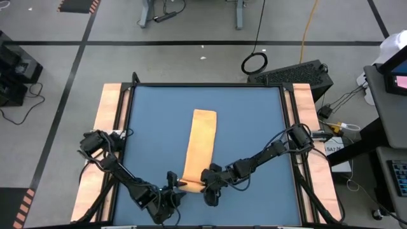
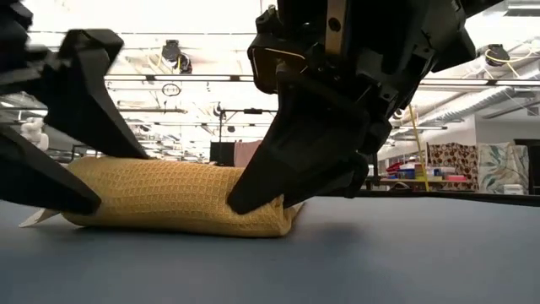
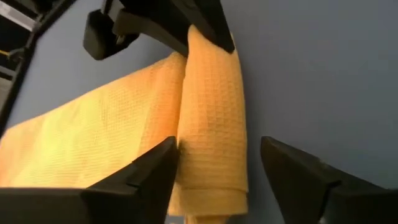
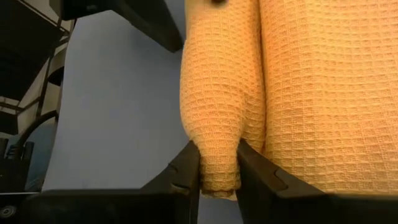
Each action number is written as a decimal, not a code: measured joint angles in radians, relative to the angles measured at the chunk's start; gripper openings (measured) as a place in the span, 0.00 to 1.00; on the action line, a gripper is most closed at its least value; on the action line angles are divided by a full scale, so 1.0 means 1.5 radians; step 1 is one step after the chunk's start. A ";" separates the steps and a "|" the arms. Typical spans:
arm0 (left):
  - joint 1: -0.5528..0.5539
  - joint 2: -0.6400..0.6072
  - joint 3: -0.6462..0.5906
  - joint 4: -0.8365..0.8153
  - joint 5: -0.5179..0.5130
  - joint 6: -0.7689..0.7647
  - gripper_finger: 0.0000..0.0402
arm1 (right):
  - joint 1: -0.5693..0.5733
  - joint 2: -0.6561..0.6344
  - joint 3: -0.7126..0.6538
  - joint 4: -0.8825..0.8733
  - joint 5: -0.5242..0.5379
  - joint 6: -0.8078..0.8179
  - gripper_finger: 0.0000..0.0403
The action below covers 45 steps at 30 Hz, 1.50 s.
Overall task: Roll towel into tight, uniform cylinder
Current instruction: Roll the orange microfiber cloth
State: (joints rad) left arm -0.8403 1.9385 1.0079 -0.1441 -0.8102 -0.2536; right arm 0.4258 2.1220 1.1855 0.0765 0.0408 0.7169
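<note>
Right gripper (image 4: 217, 163) sits at the near edge of the table at about six o'clock, its two dark fingers pinched on the end of the rolled part of the towel (image 1: 198, 147); in its own wrist view the waffle-weave roll narrows where the fingertips squeeze it, and the flat cloth lies just beside the roll. Left gripper (image 3: 217, 168) is close by at about seven o'clock from the table's centre, its fingers spread wide, standing on either side of the other end of the roll; one fingertip lies against the cloth where roll and flat strip meet, the other stands clear of it over the bare mat. Seen level across the table, the roll lies on the blue mat (image 2: 405, 253) as a low, plump cylinder, with the right gripper's fingers coming down onto its one end and the left gripper's fingers framing the other; a small white tag (image 2: 35, 218) pokes out at that end. From above, the towel runs as a narrow orange-yellow strip from the roll at the near edge, between the two grippers, away toward twelve o'clock, ending flat well past the middle of the mat. Both dark arms reach in from the table's side edges, at nine and three o'clock. Beyond the far edge lies grey floor with cables.
</note>
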 joint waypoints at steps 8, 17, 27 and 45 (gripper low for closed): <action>0.050 0.001 0.002 -0.033 0.090 -0.034 0.34 | 0.000 -0.001 -0.001 0.014 -0.011 -0.032 0.17; 0.083 -0.002 0.003 -0.030 0.178 -0.055 0.20 | 0.040 -0.071 -0.005 -0.067 0.079 -0.196 0.32; 0.144 -0.032 0.001 -0.028 0.331 -0.107 0.18 | 0.174 -0.097 -0.004 -0.066 0.338 -0.319 0.53; 0.272 -0.045 0.001 -0.014 0.561 -0.125 0.18 | 0.158 -0.029 -0.002 -0.021 0.429 -0.344 0.47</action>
State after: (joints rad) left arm -0.4328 1.8704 1.0100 -0.1655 0.0309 -0.4404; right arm 0.6634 2.0789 1.1828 0.0453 0.6838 0.2008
